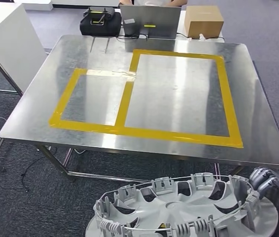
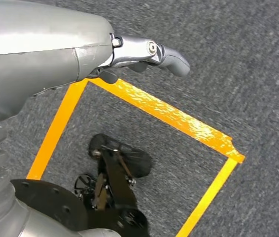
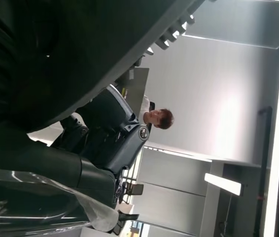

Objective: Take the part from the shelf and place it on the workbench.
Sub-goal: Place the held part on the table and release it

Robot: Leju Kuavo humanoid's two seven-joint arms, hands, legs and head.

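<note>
The part is a grey plastic wheel cover [image 1: 179, 207], inner side up with its clips showing, low in the head view in front of the workbench's near edge. My right hand [image 1: 273, 190] grips its rim on the right side. In the right wrist view the cover's dark underside [image 3: 75, 49] lies over my right hand [image 3: 108, 143]. The steel workbench [image 1: 30, 108] carries a small yellow taped rectangle [image 1: 65, 98] and a larger one [image 1: 225, 94] beside it, both with nothing inside. My left hand [image 2: 145, 54] hangs over the carpet, fingers stretched out and holding nothing.
At the bench's far edge stand a black bag [image 1: 100, 22], a grey laptop [image 1: 156, 22] and a cardboard box [image 1: 203, 20]. A white table [image 1: 8, 39] is at the left. A person [image 3: 160, 118] sits beyond the bench. Yellow floor tape [image 2: 167, 113] marks the carpet.
</note>
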